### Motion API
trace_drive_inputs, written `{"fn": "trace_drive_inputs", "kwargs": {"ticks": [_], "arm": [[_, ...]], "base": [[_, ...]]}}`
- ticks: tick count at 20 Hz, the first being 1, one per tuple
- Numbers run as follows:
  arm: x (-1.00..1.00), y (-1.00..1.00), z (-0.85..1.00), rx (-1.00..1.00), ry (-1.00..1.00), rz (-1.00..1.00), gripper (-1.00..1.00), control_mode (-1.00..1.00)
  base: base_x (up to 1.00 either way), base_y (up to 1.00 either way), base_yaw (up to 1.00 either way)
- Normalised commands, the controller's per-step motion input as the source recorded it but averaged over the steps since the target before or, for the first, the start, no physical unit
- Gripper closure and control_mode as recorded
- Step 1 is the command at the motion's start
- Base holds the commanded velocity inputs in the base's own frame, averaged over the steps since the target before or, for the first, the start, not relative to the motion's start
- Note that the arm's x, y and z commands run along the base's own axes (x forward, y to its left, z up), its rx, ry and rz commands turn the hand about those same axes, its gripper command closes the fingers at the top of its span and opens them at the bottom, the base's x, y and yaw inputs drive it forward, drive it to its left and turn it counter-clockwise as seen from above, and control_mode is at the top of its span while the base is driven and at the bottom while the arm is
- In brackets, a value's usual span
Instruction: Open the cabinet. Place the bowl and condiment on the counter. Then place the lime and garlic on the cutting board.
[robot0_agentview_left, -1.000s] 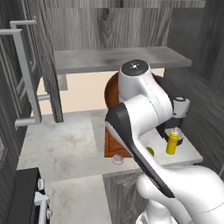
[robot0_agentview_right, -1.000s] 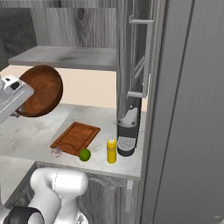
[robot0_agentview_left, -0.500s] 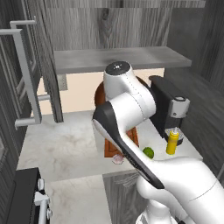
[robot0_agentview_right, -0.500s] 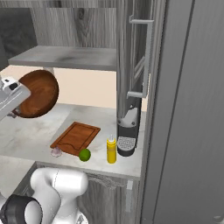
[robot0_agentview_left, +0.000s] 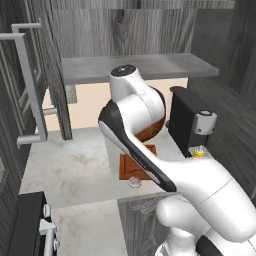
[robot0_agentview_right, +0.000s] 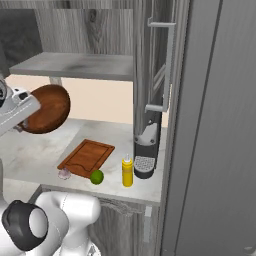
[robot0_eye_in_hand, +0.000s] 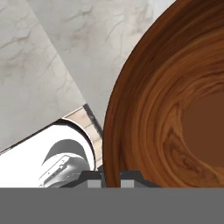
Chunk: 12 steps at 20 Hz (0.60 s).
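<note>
You are looking at a simulated kitchen: a tall dark grey woodgrain wall cabinet stands with its panelled doors swung open, the long grey bar handles sticking out, and its flat grey inner shelf bare. Below it runs the light grey-white marbled stone counter, smooth and faintly veined.

The round, deep, glossy bowl of dark reddish-brown wood hangs tilted on edge above the counter, at about nine o'clock in the right base view, well apart from the shelf. In the hand view its ringed grain curves around a darker centre, and the two-finger gripper is pinched tight on the bowl's rim at six o'clock, one dark tip either side of the wall.

The black coffee machine, boxy with a rounded grey head, sits at the counter's far right. The rectangular reddish-brown wooden cutting board with its grooved rim lies flat near the counter's front edge. Just beside the machine stands the small yellow squeeze bottle with a pale pointed cap, upright. The small smooth bright green lime rests on the stone at the board's front corner, and the small pale pinkish lumpy garlic bulb lies by the neighbouring corner.
</note>
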Motion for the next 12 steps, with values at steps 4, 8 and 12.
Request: {"fn": "trace_drive_inputs", "kwargs": {"ticks": [4,8,12], "arm": [[0.19,0.00,-0.28,0.00,0.07,0.00,1.00,-1.00],[0.12,0.00,-0.38,0.00,0.04,0.00,1.00,-1.00],[0.17,-0.03,-0.24,0.00,0.00,0.00,1.00,-1.00]], "base": [[0.00,0.00,0.00],[0.00,0.00,0.00],[0.00,0.00,0.00]]}}
